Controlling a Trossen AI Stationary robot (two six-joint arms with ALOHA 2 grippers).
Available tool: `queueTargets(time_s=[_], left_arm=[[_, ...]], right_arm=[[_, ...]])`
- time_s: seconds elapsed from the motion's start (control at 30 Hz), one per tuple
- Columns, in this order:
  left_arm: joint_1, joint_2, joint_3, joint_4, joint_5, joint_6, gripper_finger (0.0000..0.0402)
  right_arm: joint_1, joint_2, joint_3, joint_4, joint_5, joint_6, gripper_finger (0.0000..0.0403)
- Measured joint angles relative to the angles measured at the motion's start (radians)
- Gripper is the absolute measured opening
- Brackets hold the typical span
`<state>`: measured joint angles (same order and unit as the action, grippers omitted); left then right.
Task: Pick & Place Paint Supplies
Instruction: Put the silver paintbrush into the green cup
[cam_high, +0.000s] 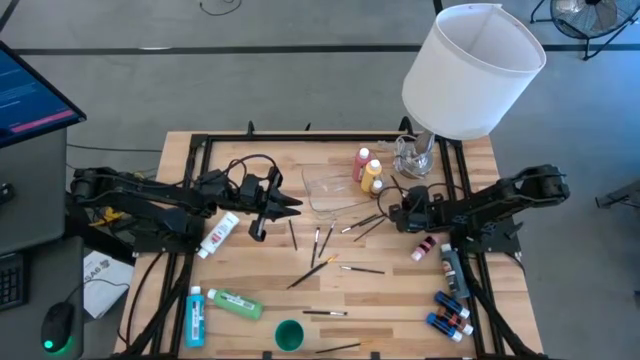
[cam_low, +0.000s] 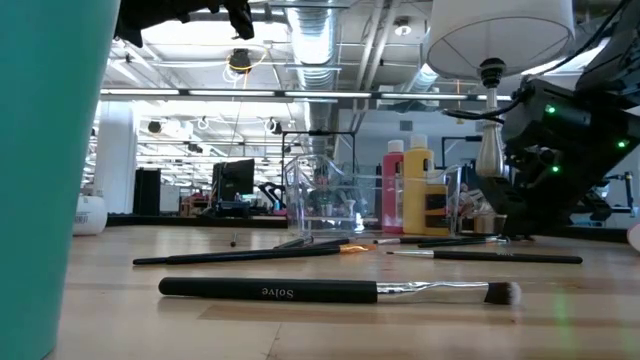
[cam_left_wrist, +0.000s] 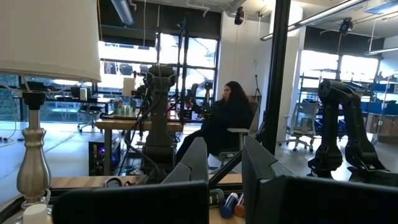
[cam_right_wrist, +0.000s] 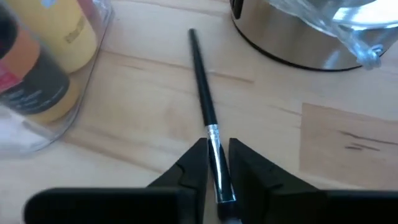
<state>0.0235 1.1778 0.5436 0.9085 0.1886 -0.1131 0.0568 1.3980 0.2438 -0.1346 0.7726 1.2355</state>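
A pale wooden surface (cam_high: 400, 300) holds scattered paint supplies. The right hand (cam_right_wrist: 216, 165) sits low on it, just beside the lamp base (cam_right_wrist: 298, 37), its two fingers parted around the metal ferrule of a thin dark-handled brush (cam_right_wrist: 204, 102). The brush's long axis runs straight ahead from the hand, between the clear tray (cam_right_wrist: 56, 118) and the lamp base. The left hand (cam_high: 262, 205) waits clenched and empty, well apart.
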Motion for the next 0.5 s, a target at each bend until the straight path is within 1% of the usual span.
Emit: queueTargets(time_s=[0.3, 0.5], left_arm=[[-0.009, 0.000, 0.000, 0.000, 0.000, 0.000, 0.0001], [-0.017, 0.000, 0.000, 0.001, 0.000, 0.000, 0.0001]], right_arm=[[0.097, 0.002, 0.151, -0.279, -0.122, 0.056, 0.0021], [0.174, 0.004, 0.241, -0.398, -0.238, 0.088, 0.0033]])
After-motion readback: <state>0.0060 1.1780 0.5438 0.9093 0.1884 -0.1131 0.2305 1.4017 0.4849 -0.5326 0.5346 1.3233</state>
